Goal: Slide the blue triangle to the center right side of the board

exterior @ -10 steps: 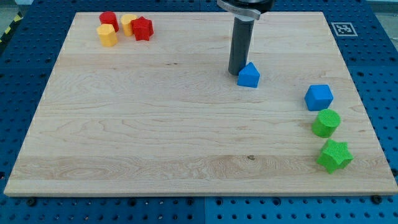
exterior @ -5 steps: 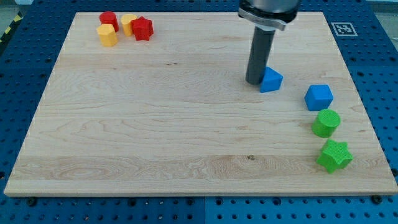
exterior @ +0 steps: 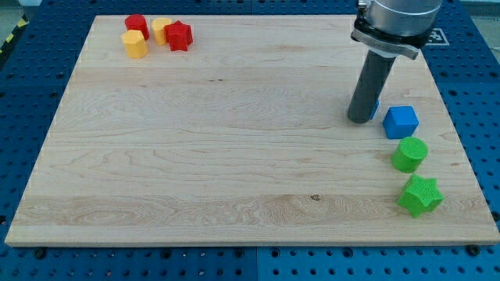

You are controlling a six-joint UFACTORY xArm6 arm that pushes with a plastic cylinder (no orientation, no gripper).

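My tip (exterior: 360, 119) rests on the board at the view's right, just left of the blue cube (exterior: 401, 122). The blue triangle (exterior: 376, 104) is almost wholly hidden behind the rod; only a thin blue sliver shows at the rod's right edge, close to the blue cube's upper left. Whether the triangle touches the cube cannot be told.
A green cylinder (exterior: 410, 154) and a green star (exterior: 420, 195) sit below the blue cube near the board's right edge. A red cylinder (exterior: 137, 25), two yellow blocks (exterior: 135, 44) (exterior: 160, 29) and a red star (exterior: 179, 36) cluster at the top left.
My rod has moved right and slightly down, pushing the blue triangle along from mid-board to beside the blue cube. The other blocks have not moved.
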